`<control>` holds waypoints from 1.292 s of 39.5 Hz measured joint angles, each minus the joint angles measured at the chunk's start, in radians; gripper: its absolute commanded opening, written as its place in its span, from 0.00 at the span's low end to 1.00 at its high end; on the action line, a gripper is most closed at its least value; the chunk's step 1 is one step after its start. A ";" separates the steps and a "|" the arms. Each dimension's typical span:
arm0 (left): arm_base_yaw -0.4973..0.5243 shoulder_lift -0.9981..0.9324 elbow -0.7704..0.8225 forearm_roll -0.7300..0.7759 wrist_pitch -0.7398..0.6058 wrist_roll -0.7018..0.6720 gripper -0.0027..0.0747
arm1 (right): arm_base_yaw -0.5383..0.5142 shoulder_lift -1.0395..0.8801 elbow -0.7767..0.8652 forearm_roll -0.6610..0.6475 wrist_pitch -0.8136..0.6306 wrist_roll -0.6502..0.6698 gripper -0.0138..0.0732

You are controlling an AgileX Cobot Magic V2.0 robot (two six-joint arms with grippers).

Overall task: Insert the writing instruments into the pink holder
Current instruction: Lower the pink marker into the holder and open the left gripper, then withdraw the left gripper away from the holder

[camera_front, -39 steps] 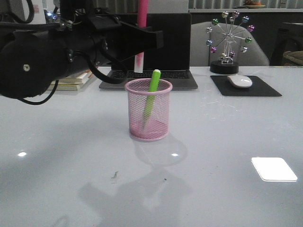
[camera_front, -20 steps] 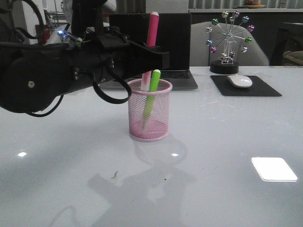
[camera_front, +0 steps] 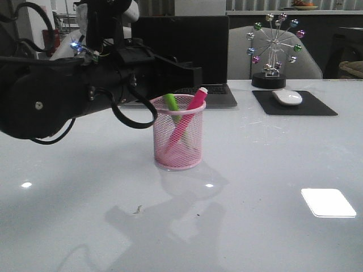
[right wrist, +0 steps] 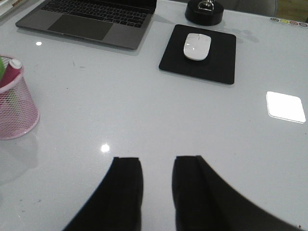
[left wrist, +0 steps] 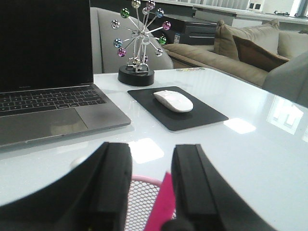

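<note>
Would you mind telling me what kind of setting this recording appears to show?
Probably an office or lounge desk: an open grey laptop, a white mouse on a black mouse pad, and beige sofas behind the glossy white table.

Both thick markers, green (camera_front: 171, 102) and pink (camera_front: 186, 119), stand crossed inside the pink wire-mesh cup (camera_front: 177, 153) mid-tabletop (camera_front: 272, 170); grey laptop (camera_front: 210, 93) behind it, white mouse (camera_front: 287, 97) on black mat (camera_front: 317, 107) to the right.
</note>
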 measured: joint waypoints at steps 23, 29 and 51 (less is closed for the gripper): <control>0.085 -0.338 -0.081 0.045 0.423 -0.001 0.44 | 0.000 0.000 0.000 0.000 0.000 0.000 0.51; 0.157 -0.461 -0.114 0.112 0.625 0.000 0.44 | 0.000 0.000 0.000 0.000 0.000 0.000 0.51; 0.410 -0.871 -0.112 0.274 1.156 0.002 0.44 | 0.000 0.000 0.000 0.000 0.000 0.000 0.51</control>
